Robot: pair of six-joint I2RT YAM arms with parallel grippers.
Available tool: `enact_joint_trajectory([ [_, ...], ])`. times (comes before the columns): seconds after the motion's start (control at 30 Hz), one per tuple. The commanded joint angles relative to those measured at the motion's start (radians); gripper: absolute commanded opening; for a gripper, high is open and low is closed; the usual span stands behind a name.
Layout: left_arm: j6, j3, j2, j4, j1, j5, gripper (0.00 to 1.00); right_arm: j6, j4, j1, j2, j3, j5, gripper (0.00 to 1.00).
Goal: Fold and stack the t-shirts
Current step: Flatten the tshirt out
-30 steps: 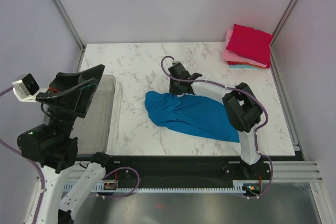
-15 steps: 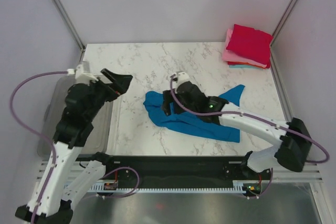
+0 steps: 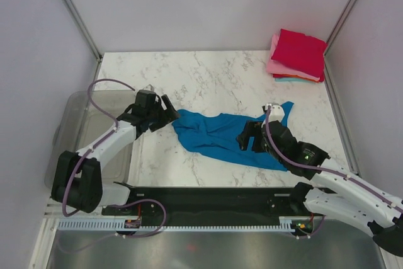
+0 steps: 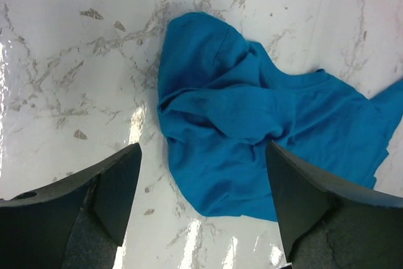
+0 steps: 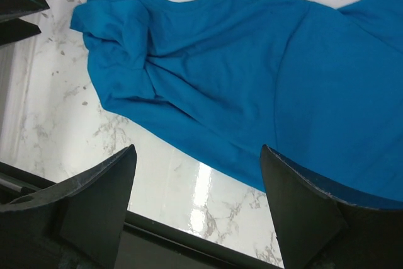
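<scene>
The left end effector (image 3: 171, 116) and right end effector (image 3: 244, 137) are hanging spread and empty by the crumpled blue t-shirt (image 3: 214, 138), probably risking pinching bunched layers together.

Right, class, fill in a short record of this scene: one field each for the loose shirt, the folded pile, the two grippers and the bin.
blue t-shirt: unfolded and crumpled, lying mid-table
folded stack: far right corner, crimson on top, pink and teal edges showing beneath
left gripper: open, at the shirt's left end, holding nothing
right gripper: open, over the shirt's right part, holding nothing
bin: clear grey plastic, at the table's left edge
task state: blue shirt not yet folded or stacked
</scene>
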Motion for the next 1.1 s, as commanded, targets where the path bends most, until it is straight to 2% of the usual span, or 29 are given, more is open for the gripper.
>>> enact_joint_trajectory([
  [0.0, 0.06, 0.01, 0.065, 0.144, 0.002, -0.011, 0.85, 0.028, -0.05, 0.002, -0.037, -0.021, 0.03, 0.87],
  [0.23, 0.068, 0.007, 0.202, 0.234, 0.017, -0.008, 0.73, 0.005, -0.078, 0.002, -0.051, -0.024, 0.046, 0.88],
  [0.47, 0.068, 0.024, 0.297, 0.273, 0.019, 0.008, 0.54, -0.009, -0.081, 0.002, -0.035, -0.032, 0.056, 0.88],
  [0.5, 0.066, 0.025, 0.3, 0.274, 0.017, 0.009, 0.47, -0.011, -0.081, 0.002, -0.034, -0.034, 0.061, 0.89],
  [0.53, 0.065, 0.029, 0.299, 0.273, 0.019, 0.009, 0.29, -0.014, -0.081, 0.002, -0.032, -0.035, 0.064, 0.89],
  [0.63, 0.066, 0.038, 0.262, 0.273, 0.019, 0.012, 0.06, -0.023, -0.083, -0.003, -0.023, -0.038, 0.081, 0.89],
  [0.67, 0.072, 0.045, 0.248, 0.273, 0.019, 0.008, 0.02, -0.02, -0.083, -0.005, -0.019, -0.037, 0.087, 0.89],
  [0.8, 0.1, 0.125, 0.112, 0.135, 0.017, -0.06, 0.02, -0.022, -0.09, -0.041, 0.027, -0.031, 0.095, 0.9],
  [0.83, 0.103, 0.16, 0.072, 0.048, 0.017, -0.099, 0.02, -0.008, -0.116, -0.075, 0.044, -0.017, 0.104, 0.91],
  [0.87, 0.104, 0.176, -0.03, 0.009, 0.017, -0.159, 0.02, -0.003, -0.128, -0.095, 0.081, -0.011, 0.112, 0.91],
  [0.97, 0.127, 0.213, -0.208, -0.118, 0.017, -0.269, 0.02, 0.024, -0.141, -0.184, 0.121, 0.005, 0.096, 0.91],
  [1.0, 0.147, 0.22, -0.315, -0.146, 0.017, -0.288, 0.02, 0.032, -0.142, -0.204, 0.127, 0.006, 0.087, 0.91],
  [1.07, 0.167, 0.225, -0.397, -0.211, 0.017, -0.307, 0.02, 0.035, -0.136, -0.254, 0.147, 0.011, 0.089, 0.92],
])
